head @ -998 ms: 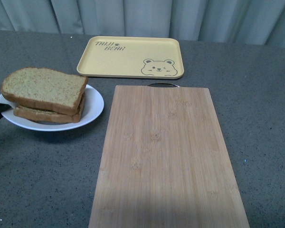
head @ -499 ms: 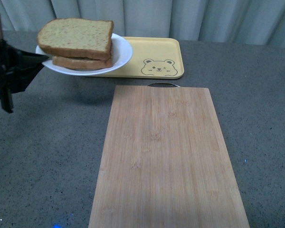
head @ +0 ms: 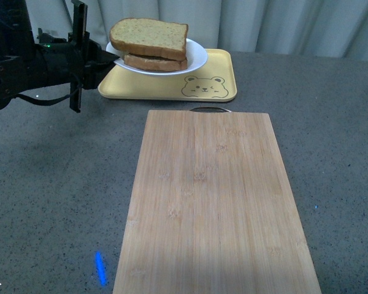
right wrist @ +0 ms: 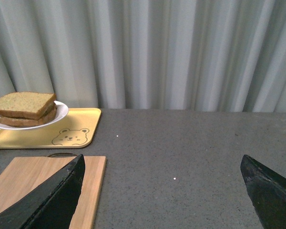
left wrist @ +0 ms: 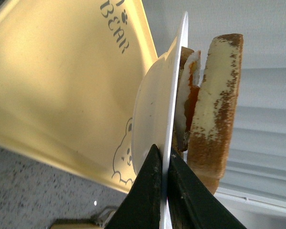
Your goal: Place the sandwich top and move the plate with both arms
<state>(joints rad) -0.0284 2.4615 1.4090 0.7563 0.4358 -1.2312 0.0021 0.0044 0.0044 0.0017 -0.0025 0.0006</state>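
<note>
Table (head: 49,196): grey speckled surface that carries everything else.
Cutting board (head: 208,202): bare bamboo, lying nearest the robot, just in front of the tray.
Tray (head: 147,86): yellow, with a bear drawing, flat on the table at the far side.
Left arm (head: 30,64): reaches in from the left at the height of the plate.
Plate (head: 196,58): white, held level over the rear of the tray and apparently clear of it.
Sandwich top (head: 150,35): tan slice lying squarely on the lower slice on the plate; the left wrist view shows a filling between them.
Left gripper (left wrist: 166,160): fingers pinched on the plate's rim, one above and one beneath.
Right gripper (right wrist: 162,191): fingers wide apart, holding nothing, well away from the plate.
Step in hand: the top appears to be placed already; the plate is in carriage, gripped by the left arm alone.
Next move: probably lowering the plate level onto the tray. A one-sided rim pinch invites tilt, so the right gripper may need to take the opposite rim.
</note>
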